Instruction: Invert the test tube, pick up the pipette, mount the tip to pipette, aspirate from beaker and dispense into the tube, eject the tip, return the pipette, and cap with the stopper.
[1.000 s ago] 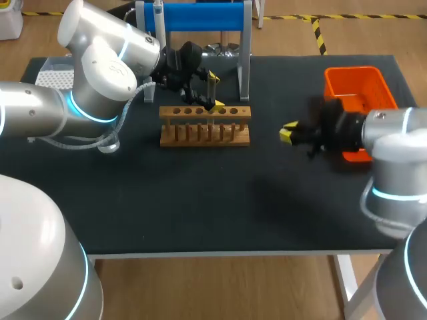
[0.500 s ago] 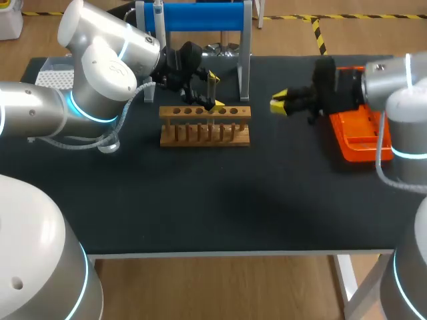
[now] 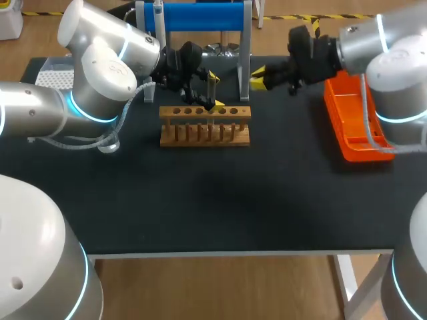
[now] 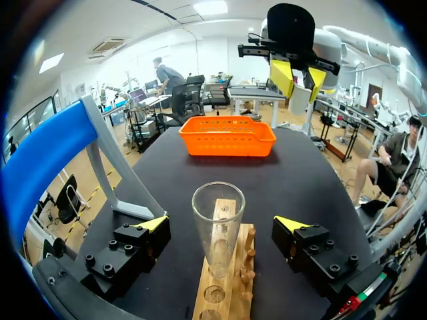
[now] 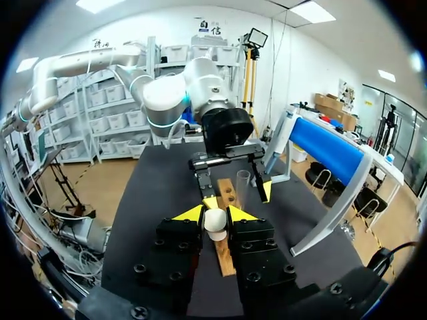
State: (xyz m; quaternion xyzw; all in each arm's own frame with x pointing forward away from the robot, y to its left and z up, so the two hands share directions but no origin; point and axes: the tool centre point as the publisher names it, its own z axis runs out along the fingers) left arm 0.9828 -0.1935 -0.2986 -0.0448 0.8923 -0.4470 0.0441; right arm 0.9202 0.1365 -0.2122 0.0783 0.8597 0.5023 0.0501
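Note:
A clear test tube stands upright, mouth up, in the wooden rack. My left gripper is open around it, with a finger on each side and a gap to the glass. In the head view the left gripper hovers over the rack's back edge. My right gripper is shut on a small white stopper. It hangs in the air right of the rack, near the blue stand's post, as the right gripper shows in the head view. From the right wrist, the tube and rack lie ahead.
An orange basket sits at the table's right side under my right arm. A blue-topped stand rises behind the rack. A white tip box is at the far left, and a clear glass vessel sits beside my left arm.
My right arm has swung from over the orange basket toward the back and left, nearing the rack with the stopper still held. The left arm has not moved.

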